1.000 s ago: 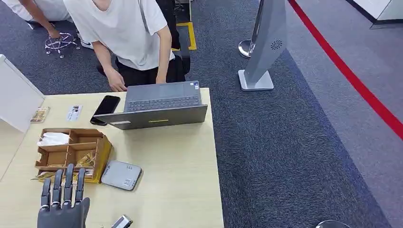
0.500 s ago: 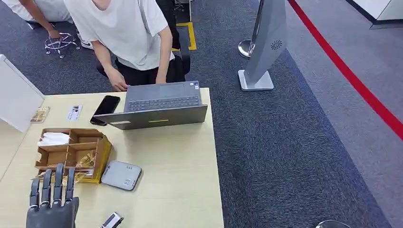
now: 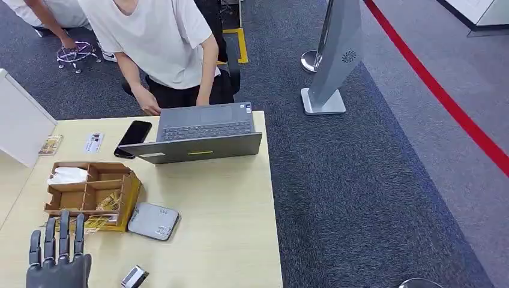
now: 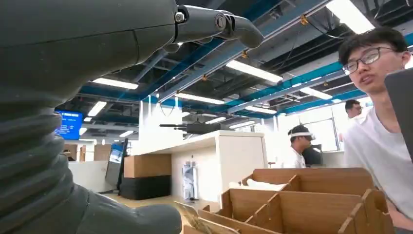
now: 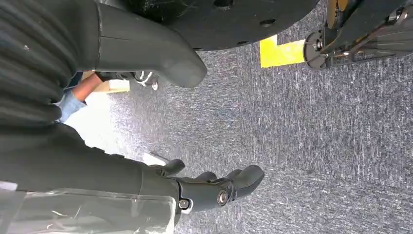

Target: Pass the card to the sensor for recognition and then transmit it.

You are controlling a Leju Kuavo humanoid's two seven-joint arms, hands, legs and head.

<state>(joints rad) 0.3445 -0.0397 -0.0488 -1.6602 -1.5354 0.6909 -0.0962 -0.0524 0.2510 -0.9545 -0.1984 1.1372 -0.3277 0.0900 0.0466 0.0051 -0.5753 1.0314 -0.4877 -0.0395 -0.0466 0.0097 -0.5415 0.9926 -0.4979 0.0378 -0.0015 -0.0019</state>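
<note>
Pale wood made up the table (image 3: 228,204) you were looking down on, with dark carpet (image 3: 360,198) beyond it.

- At the 10 o'clock corner, two small cards lay flat: a tan card (image 3: 51,144) and, just beside it, a white card (image 3: 93,142). I could not tell which one the task meant.
- At 7 o'clock, your left hand (image 3: 57,264) hovered over the tabletop, fingers straight and spread, holding nothing.
- At 12 o'clock from that hand stood the box (image 3: 90,192), a brown divided organiser with white tissue in one far cell and yellowish packets in the near ones.
- At 3 o'clock from the box, just beside it, lay the grey sensor (image 3: 153,221), flat and untouched.
- Toward 12 o'clock sat a black phone (image 3: 134,133), and next to it the open laptop (image 3: 201,135).
- A person (image 3: 159,42) in a white shirt leaned over the laptop from the far side.
- Your right hand (image 5: 214,187) hung over the carpet with its fingers loosely apart and nothing in them.
- At 2 o'clock, well off the table, a grey stand (image 3: 330,72) rose from the carpet, with a red barrier belt strung above the floor past it.
</note>
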